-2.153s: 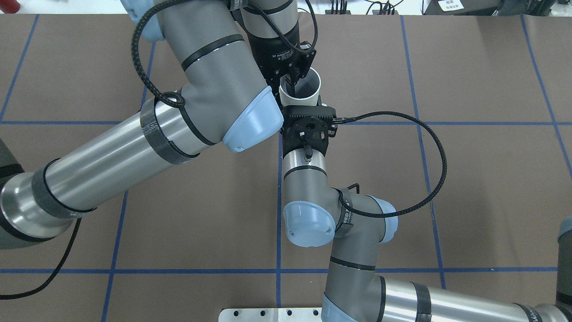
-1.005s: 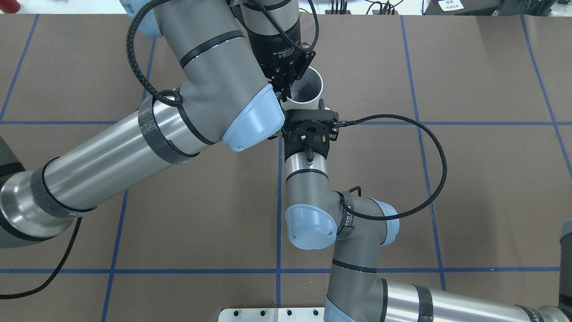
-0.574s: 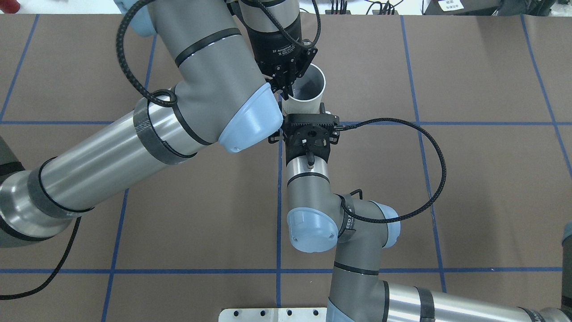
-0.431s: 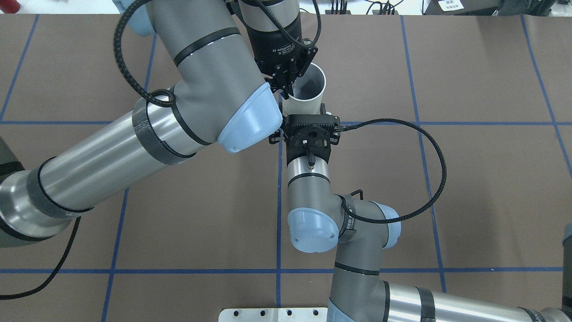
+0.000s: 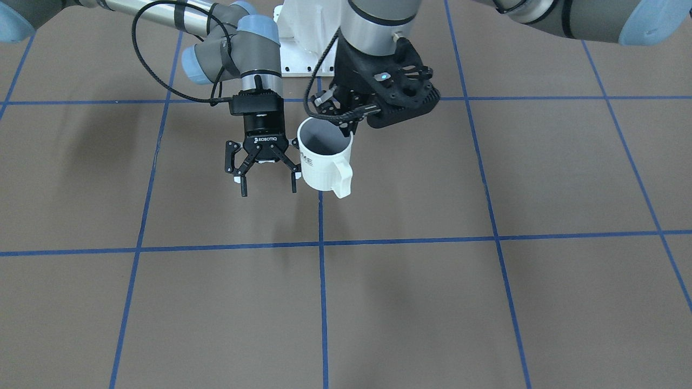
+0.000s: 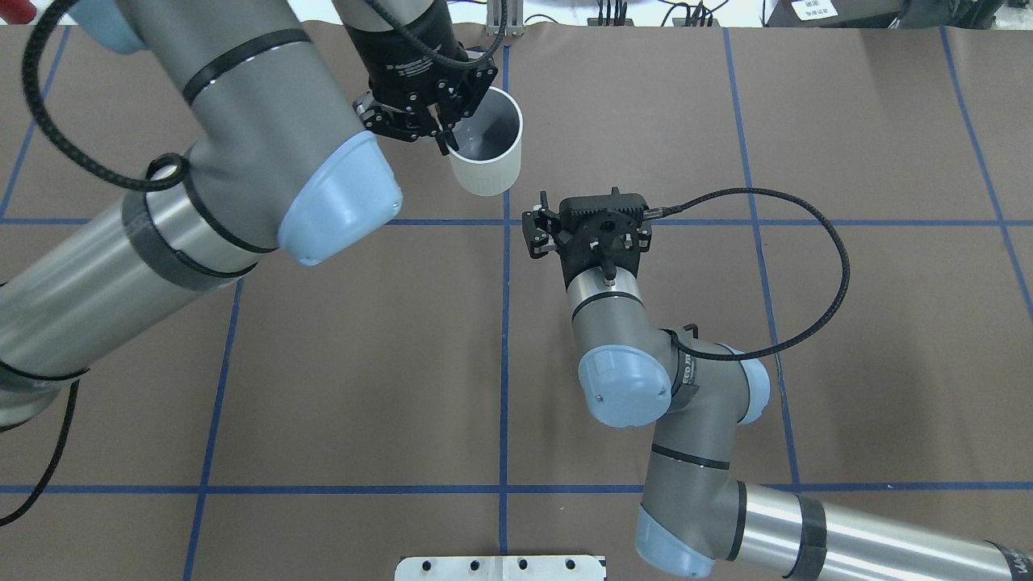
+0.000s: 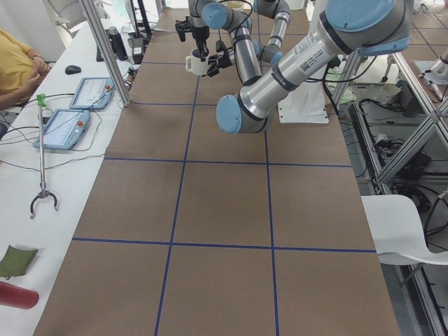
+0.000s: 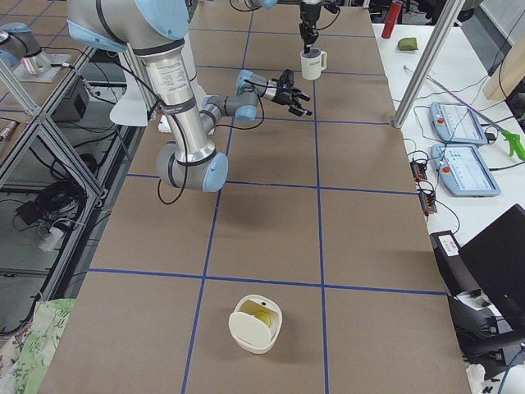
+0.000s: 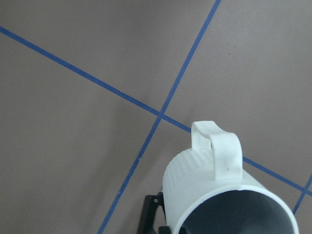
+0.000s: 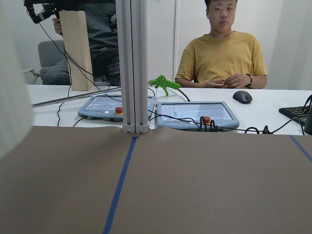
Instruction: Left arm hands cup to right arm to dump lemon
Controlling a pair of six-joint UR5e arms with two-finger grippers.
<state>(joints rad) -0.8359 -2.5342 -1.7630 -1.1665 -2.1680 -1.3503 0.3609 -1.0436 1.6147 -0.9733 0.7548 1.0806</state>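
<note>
Handover broken off: the left arm (image 6: 242, 153) has carried the cup (image 6: 487, 168) off toward its own side of the desk (image 5: 486, 302). The right arm (image 6: 613, 323), pressed close against the cup a moment ago, has drawn back the other way.

The left fingers (image 6: 442, 142) remain pinched on the rim, one inside the cup and one outside. The cup hangs upright from them, and its shadow on the desk suggests it is held clear, with the handle facing away from the robot.

The right fingers (image 5: 244, 188) are spread wide and hold nothing. They are near the cup but not touching it.

The cup's grey inside looks empty from above. A yellow thing, likely the lemon (image 8: 258, 313), sits in a white bowl (image 8: 246, 335) well apart, toward the end of the desk on the robot's right.

The pass looks undone, so the right arm would need a fresh approach.
</note>
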